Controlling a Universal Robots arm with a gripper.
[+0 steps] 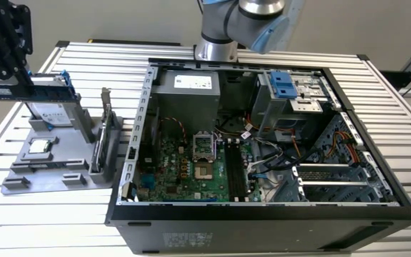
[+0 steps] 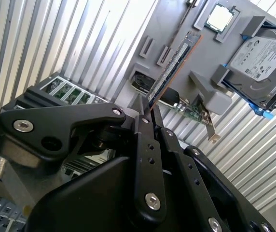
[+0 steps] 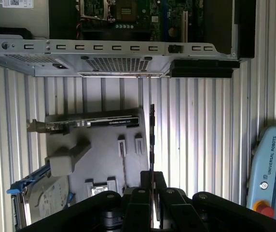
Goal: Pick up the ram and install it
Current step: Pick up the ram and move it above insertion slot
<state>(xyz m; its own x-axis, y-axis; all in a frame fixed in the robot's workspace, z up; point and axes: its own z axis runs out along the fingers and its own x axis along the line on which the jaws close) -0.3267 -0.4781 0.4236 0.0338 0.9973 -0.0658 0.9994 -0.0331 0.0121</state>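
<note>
Jaws of my gripper were clamped narrow on the ram; its long axis lay level, with the open case toward the exterior view's right.

Exterior view: even, diffuse light, with shadow inside the computer case. First wrist view: strong glare on the surface slats. Second wrist view: near jaws dark, possibly slightly blurred.
</note>
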